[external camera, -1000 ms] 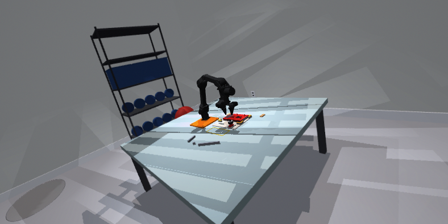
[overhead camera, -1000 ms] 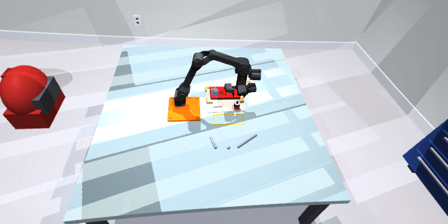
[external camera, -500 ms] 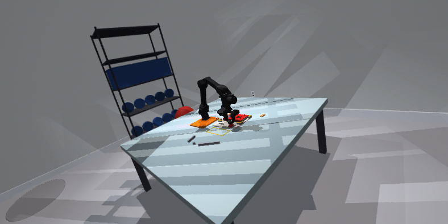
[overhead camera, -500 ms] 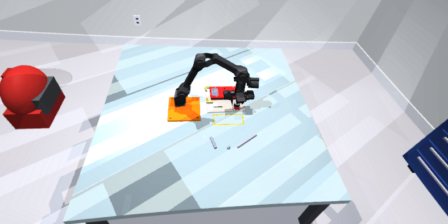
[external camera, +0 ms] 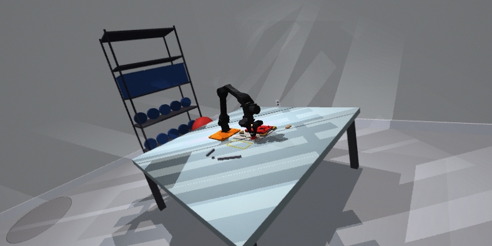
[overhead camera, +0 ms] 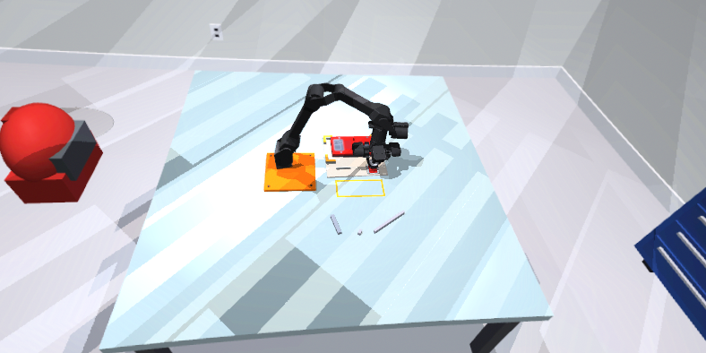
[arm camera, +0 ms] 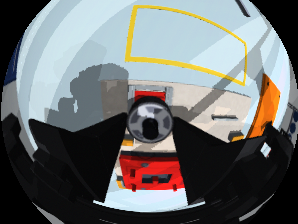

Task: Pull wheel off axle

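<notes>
The black arm (overhead camera: 340, 98) rises from its orange base plate (overhead camera: 289, 172) on the glass-topped table (overhead camera: 296, 276), arches over and points its wrist straight down at the white fixture board (overhead camera: 346, 168); the gripper (overhead camera: 376, 165) sits low over the board's right end, just beside the red block (overhead camera: 346, 145) that lies along the board's far edge.

In the wrist view the two dark fingers close in from either side on the wheel (arm camera: 149, 121) — a grey, round disc with a dark hub seen end-on — and they pinch it between them, touching its left and right rims; the wheel is at the gripper's tips, above the red block (arm camera: 150, 172) and the board; whether it is still seated on the axle cannot be told, since the axle itself is hidden behind it.

The marked area (overhead camera: 359, 187) — a yellow-outlined rectangle — lies on the table just in front of the board, near the gripper but apart from it; from the wrist it shows beyond the wheel (arm camera: 189, 43), with nothing inside its outline.

Nearer the table's front edge lie three loose grey pieces, well apart from the board: a short bar (overhead camera: 335, 224), a tiny block (overhead camera: 359, 232) and a longer bar (overhead camera: 389, 221); in the exterior view the arm (external camera: 237, 101) bends down over the board, not over them.
</notes>
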